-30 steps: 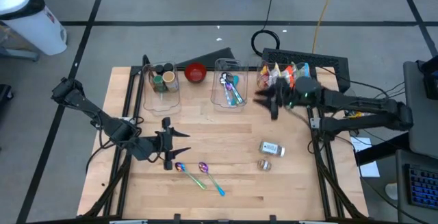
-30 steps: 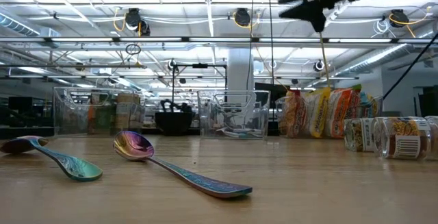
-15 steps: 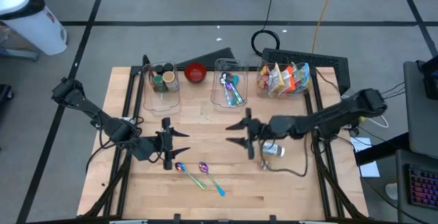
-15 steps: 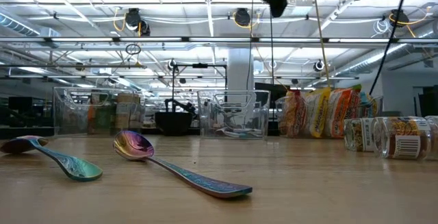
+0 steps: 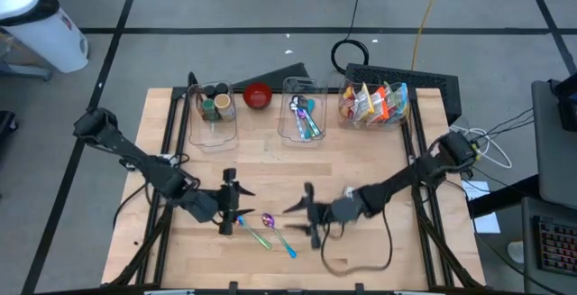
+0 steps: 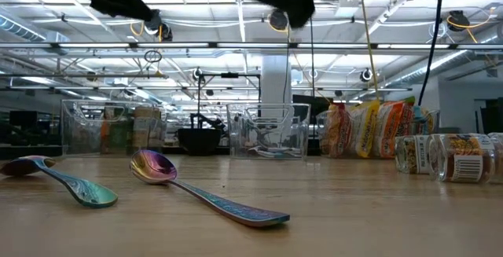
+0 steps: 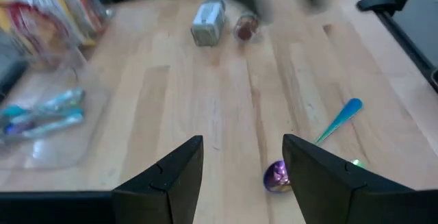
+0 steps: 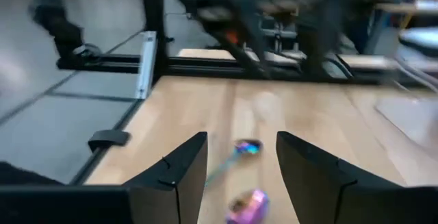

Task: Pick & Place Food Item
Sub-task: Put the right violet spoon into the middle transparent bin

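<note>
Two small spice jars (image 7: pixel 207 22) lie on their sides on the table's right half; they also show as jars (image 6: pixel 448 156) in the low view. My right arm crosses over them in the high view. Snack bags (image 5: pixel 374 101) stand in the far right clear bin. Two iridescent spoons (image 5: pixel 266 227) lie near the front edge. My left gripper (image 5: pixel 245 203) hovers open just left of the spoons. My right gripper (image 5: pixel 293 218) hovers open just right of them, pointing left. Neither holds anything.
Along the far edge stand a clear bin with jars (image 5: pixel 215 106), a red bowl (image 5: pixel 258 95) and a clear bin with spoons (image 5: pixel 302 116). Bare wood lies in the middle of the table (image 5: pixel 288 164). A black frame rail (image 8: pixel 205 65) runs along the left edge.
My right gripper has swept from above the snack-bag bin at the far right down toward the near middle, ending beside the spoons and rolling as it went. My left gripper has dipped a little toward the spoons. Nothing on the table has moved.
</note>
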Robot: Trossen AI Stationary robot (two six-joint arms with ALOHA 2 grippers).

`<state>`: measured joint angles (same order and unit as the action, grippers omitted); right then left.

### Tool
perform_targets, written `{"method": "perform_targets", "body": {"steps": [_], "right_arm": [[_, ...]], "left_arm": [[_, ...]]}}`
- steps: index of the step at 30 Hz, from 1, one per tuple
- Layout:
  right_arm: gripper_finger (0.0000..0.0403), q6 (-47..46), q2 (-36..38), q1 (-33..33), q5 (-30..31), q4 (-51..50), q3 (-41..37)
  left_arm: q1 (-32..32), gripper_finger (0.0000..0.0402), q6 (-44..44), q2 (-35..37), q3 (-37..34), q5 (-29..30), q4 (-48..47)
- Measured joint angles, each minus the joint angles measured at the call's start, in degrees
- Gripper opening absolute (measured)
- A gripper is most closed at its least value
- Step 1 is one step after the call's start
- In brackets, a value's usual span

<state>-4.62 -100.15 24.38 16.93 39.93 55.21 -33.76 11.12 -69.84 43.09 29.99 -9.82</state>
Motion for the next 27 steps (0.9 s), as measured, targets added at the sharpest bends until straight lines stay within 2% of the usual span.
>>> {"method": "perform_targets", "body": {"steps": [3, 7, 12, 20, 24, 27], "right_arm": [[0.0167, 3.54, -2.9, 3.63, 4.87, -5.12, 6.02], [0.0167, 2.7, -6.2, 7.12, 10.69, -13.49, 14.21], [0.0167, -0.88, -10.38, 10.19, 11.8, -17.84, 21.39], [0.0167, -4.59, -17.37, 12.87, 15.37, -18.17, 28.21], [0.0167, -7.73, -20.46, 13.77, 16.6, -20.01, 30.46], [0.0167, -10.87, -22.33, 14.27, 19.78, -23.71, 31.29]], "left_arm": [[-0.09, 0.0209, 3.89, -2.57, 0.0, 0.01, 2.87], [-2.24, 0.0209, 7.49, -4.75, 0.0, 0.05, 7.56], [-7.88, 0.0209, 10.76, -7.06, 0.0, 0.26, 11.09], [-17.97, 0.0209, 16.2, -9.72, 0.0, 8.21, 14.39], [-21.31, 0.0209, 19.21, -9.71, 0.0, 11.67, 15.79], [-23.74, 0.0209, 20.19, -9.71, 0.0, 14.48, 16.98]]}}
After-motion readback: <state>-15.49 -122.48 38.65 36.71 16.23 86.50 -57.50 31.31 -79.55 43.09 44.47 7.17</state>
